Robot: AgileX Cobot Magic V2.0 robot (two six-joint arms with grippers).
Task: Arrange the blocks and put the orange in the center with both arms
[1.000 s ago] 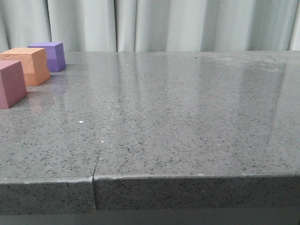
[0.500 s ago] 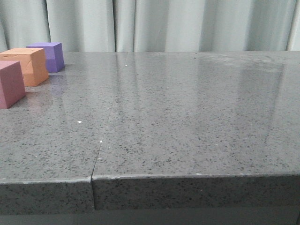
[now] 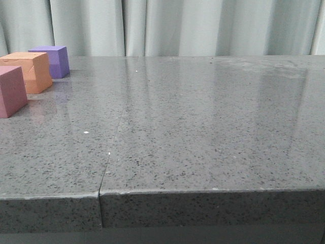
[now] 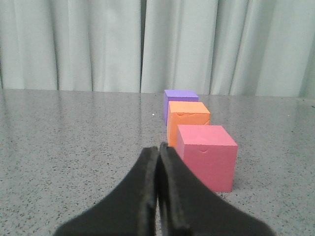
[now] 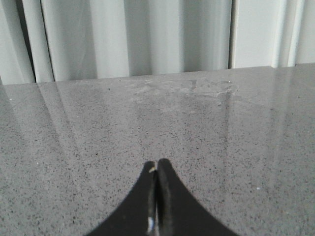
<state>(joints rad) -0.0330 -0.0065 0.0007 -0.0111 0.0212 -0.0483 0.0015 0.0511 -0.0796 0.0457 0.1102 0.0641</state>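
Observation:
Three cubes stand in a row at the far left of the grey table point(image 3: 203, 127): the pink-red cube point(image 3: 11, 91) nearest, the orange cube point(image 3: 31, 71) in the middle, the purple cube point(image 3: 53, 61) farthest. In the left wrist view the same row shows: pink-red point(image 4: 206, 156), orange point(image 4: 187, 118), purple point(image 4: 178, 98). My left gripper point(image 4: 158, 147) is shut and empty, just short of and beside the pink-red cube. My right gripper point(image 5: 156, 164) is shut and empty over bare table. Neither gripper shows in the front view.
Pale curtains point(image 3: 177, 25) hang behind the table's far edge. A seam point(image 3: 114, 142) runs front to back through the tabletop left of centre. The front edge point(image 3: 203, 193) is near the camera.
The cubes have shifted slightly left in the front view between one second ago and half a second ago; since then nothing has visibly moved.

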